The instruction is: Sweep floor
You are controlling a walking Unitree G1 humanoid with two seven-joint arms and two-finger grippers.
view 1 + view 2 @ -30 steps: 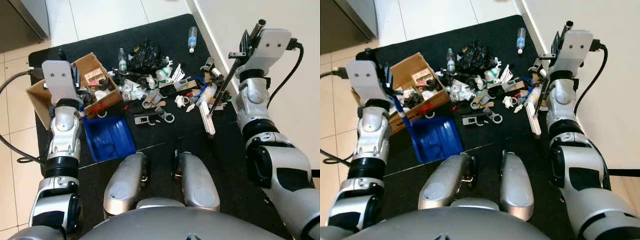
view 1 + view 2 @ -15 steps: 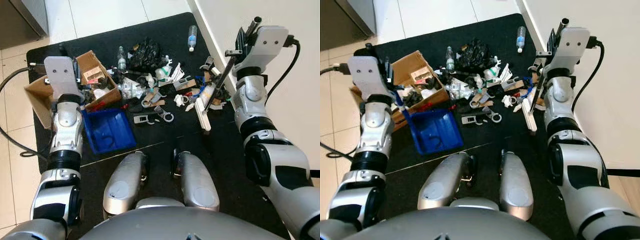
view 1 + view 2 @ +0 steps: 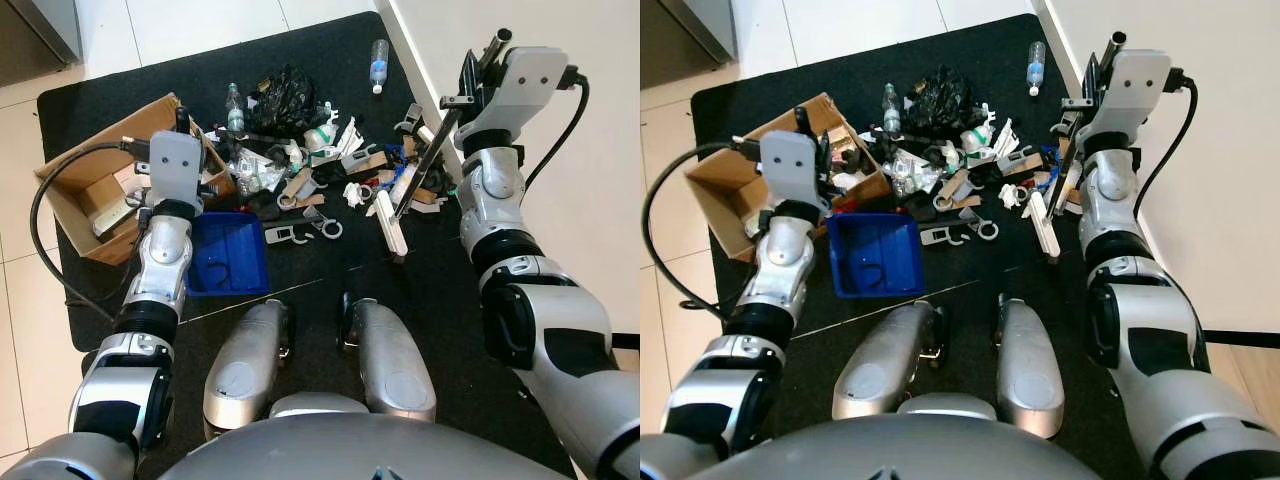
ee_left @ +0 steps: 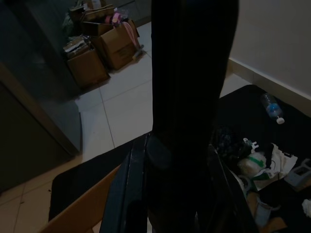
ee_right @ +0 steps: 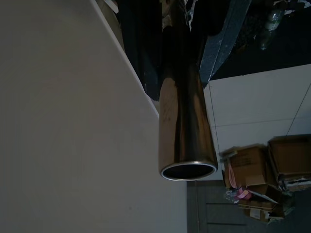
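Observation:
A pile of rubbish (image 3: 305, 170) lies on a black mat (image 3: 440, 290). My left gripper (image 3: 182, 128) is shut on the dark handle (image 4: 194, 97) of a blue dustpan (image 3: 228, 255), which rests on the mat at the pile's near left edge. At the right, by the wall, my right gripper (image 3: 468, 85) is shut on the broom's metal handle (image 5: 187, 121). The broom's white head (image 3: 390, 222) sits on the mat against the pile's right side.
An open cardboard box (image 3: 90, 200) stands on the mat's left edge behind the dustpan. A plastic bottle (image 3: 378, 65) lies at the far end near the white wall (image 3: 580, 200). A black cable (image 3: 45, 230) loops by the left arm. My legs (image 3: 250, 360) are below.
The broom head has slid left, pushing into the pile. The dustpan has moved right and away from the box, toward the pile. The camera has shifted a little.

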